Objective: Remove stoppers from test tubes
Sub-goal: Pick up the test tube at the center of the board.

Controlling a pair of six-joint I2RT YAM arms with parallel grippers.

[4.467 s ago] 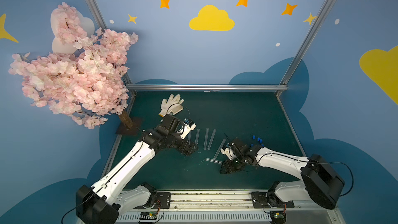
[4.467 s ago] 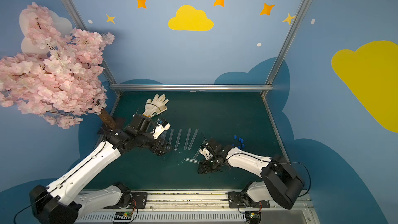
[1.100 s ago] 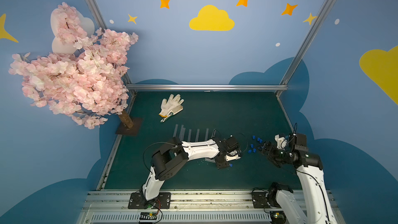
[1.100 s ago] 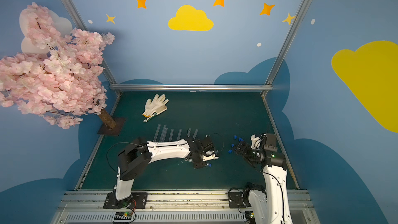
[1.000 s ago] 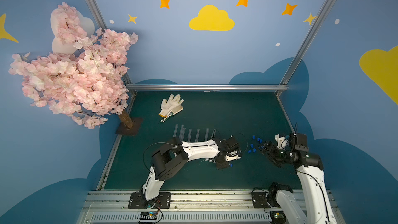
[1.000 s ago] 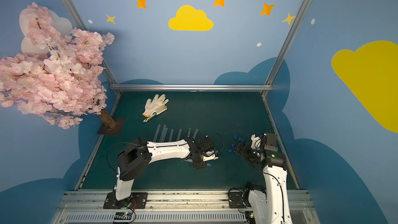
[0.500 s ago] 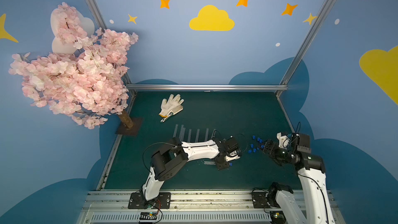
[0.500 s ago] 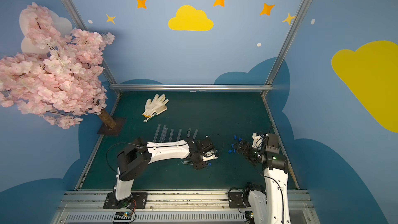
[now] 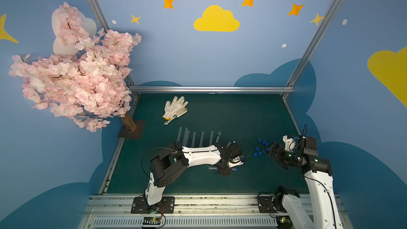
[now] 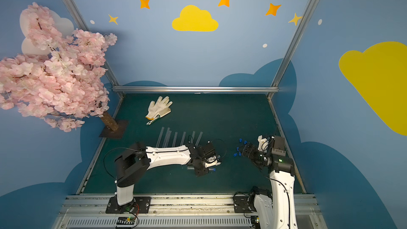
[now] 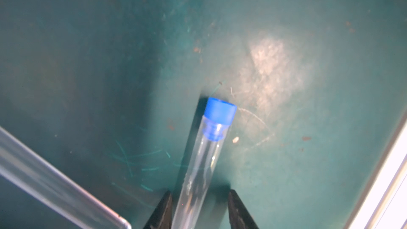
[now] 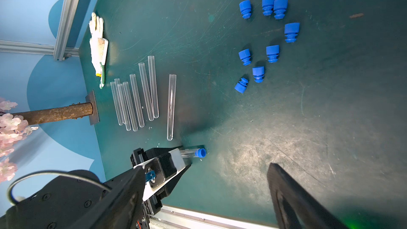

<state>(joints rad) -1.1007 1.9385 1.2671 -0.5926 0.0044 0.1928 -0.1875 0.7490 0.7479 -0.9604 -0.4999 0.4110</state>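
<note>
Stopper of bright-blue plastic plugs a thin clear test tube, apart from eight loose blue plugs. Left pincer straddles it, tips parted, the gap shown only in its wrist view; right pincer gapes empty beside those plugs.

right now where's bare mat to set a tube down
Bare: the far stretch from the glove to the right rail, behind the stoppers; the near strip along the front rail. Crowded: the test tubes row and around the left gripper.
</note>
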